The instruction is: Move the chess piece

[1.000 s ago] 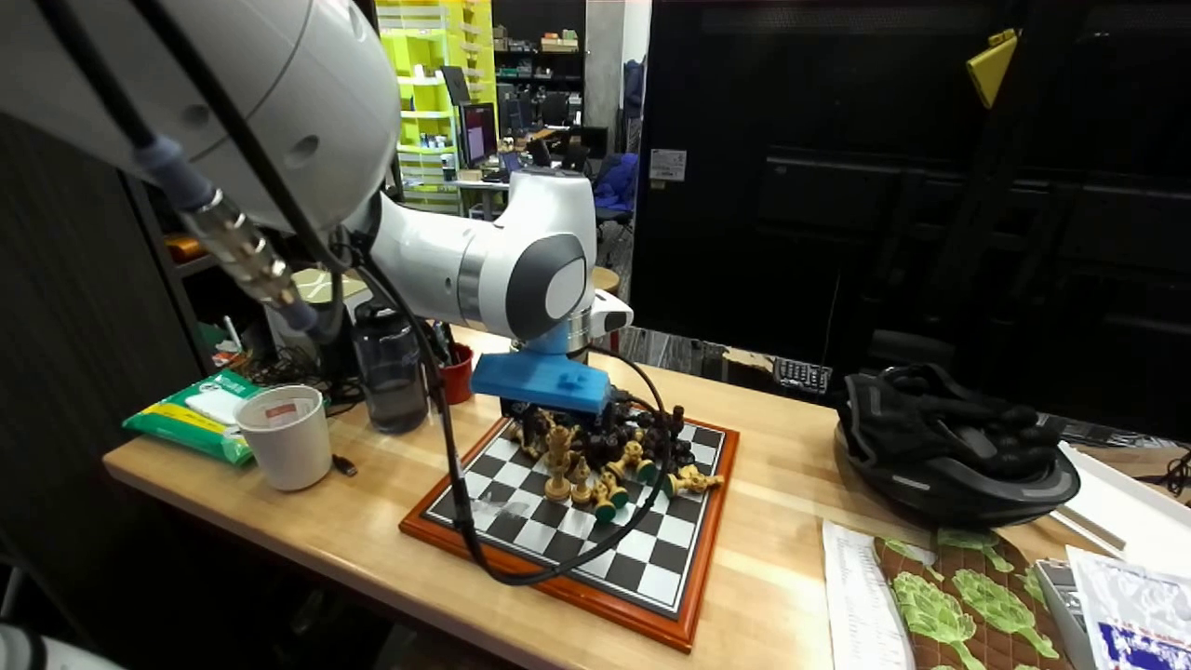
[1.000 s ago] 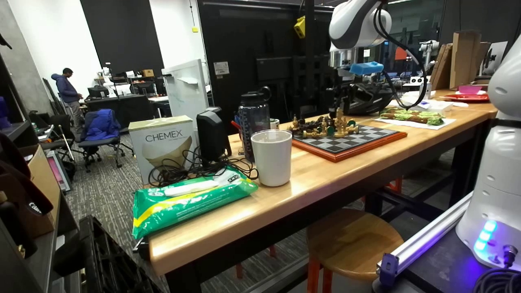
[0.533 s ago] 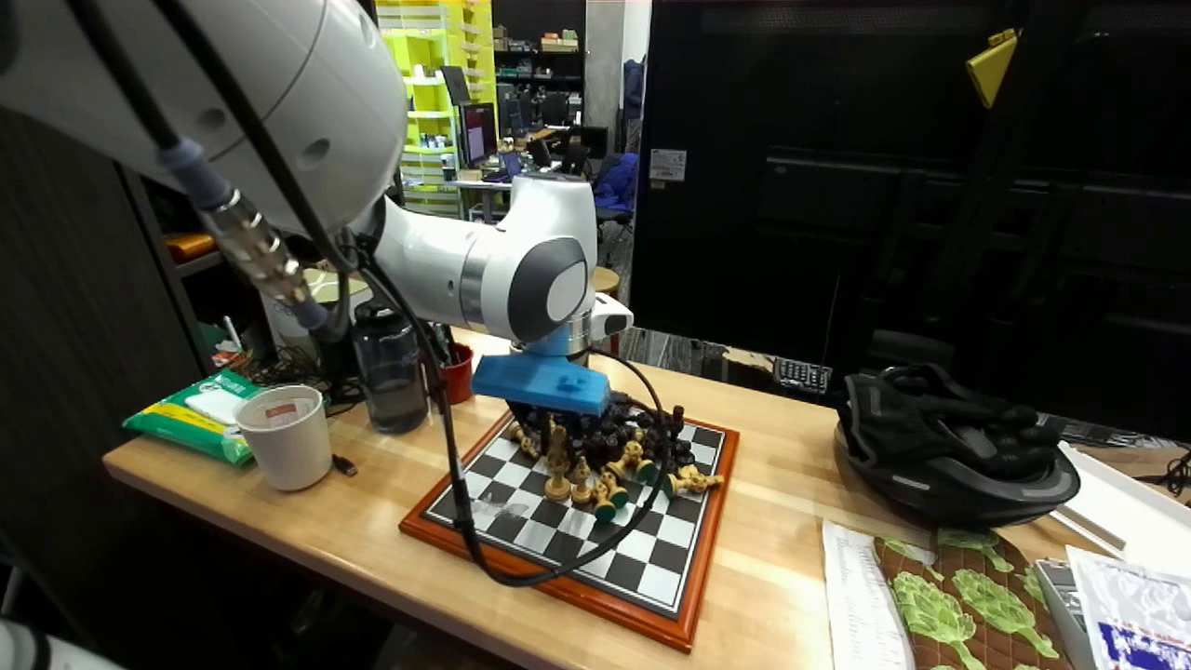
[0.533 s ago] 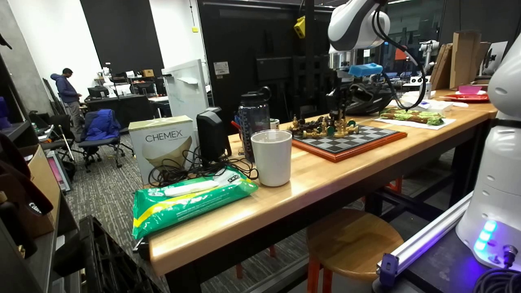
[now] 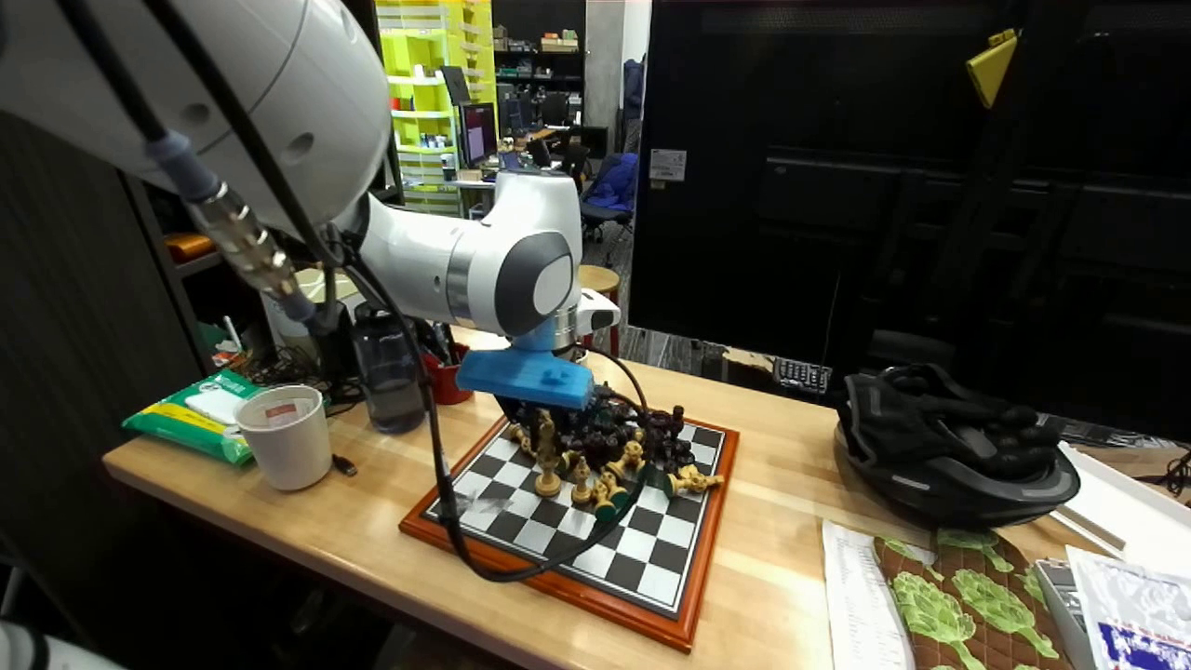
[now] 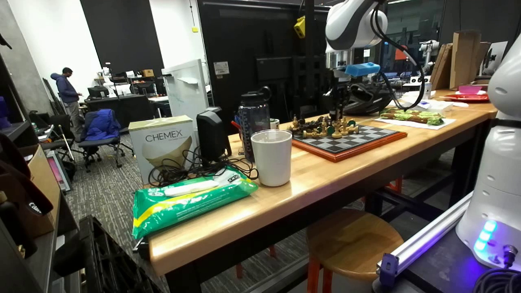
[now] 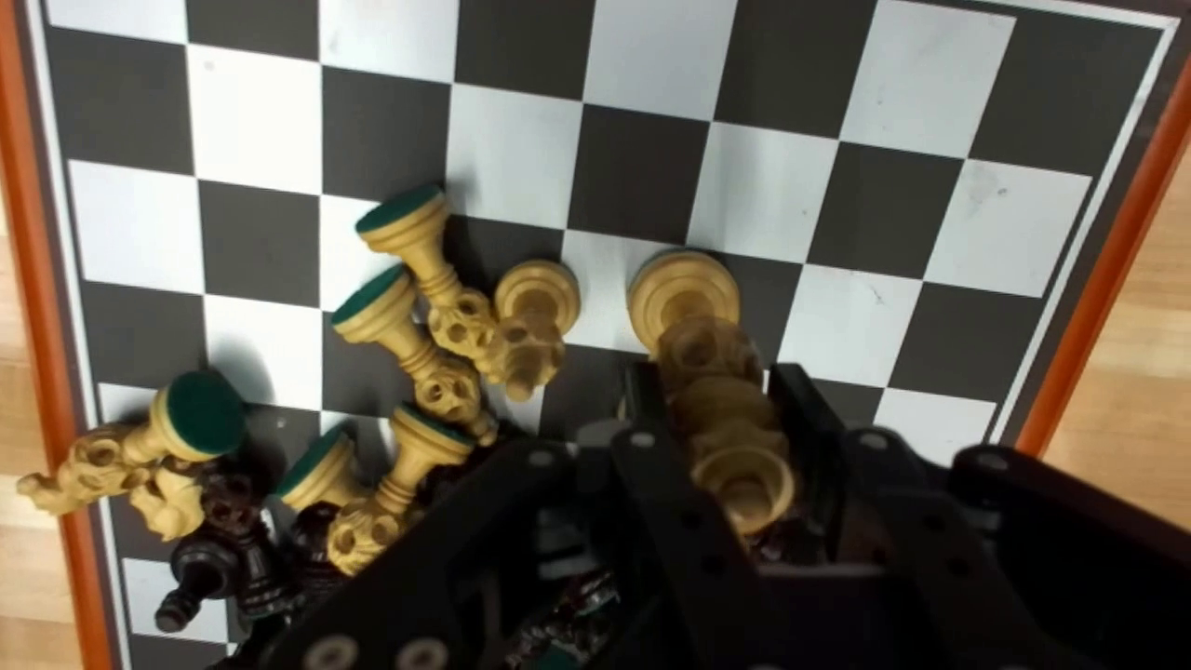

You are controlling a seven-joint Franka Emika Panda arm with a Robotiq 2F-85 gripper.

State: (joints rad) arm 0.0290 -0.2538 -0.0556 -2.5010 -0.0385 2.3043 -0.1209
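Observation:
The chess piece [image 7: 684, 293] is a tall, light-wood carved one with a round base, seen from above in the wrist view. My gripper [image 7: 716, 391] is shut on its upper part, a black finger on each side. An exterior view shows the same chess piece [image 5: 547, 479] upright under the blue-topped gripper, over the chessboard [image 5: 535, 535]. Whether its base touches the board I cannot tell. In the wrist view a smaller light piece [image 7: 537, 298] stands just left of the held one.
Several light pieces [image 7: 400, 228] lie toppled to the left, and dark pieces [image 7: 233, 558] crowd behind them. The board has a raised red-brown wooden rim [image 7: 37, 372]. A white cup [image 5: 284, 437], a dark bottle [image 5: 389, 372] and a black helmet [image 5: 958, 447] stand around it.
The fingers have come together around the tall light piece. Gripper and piece have since moved slightly left in an exterior view. The other pieces look unmoved.

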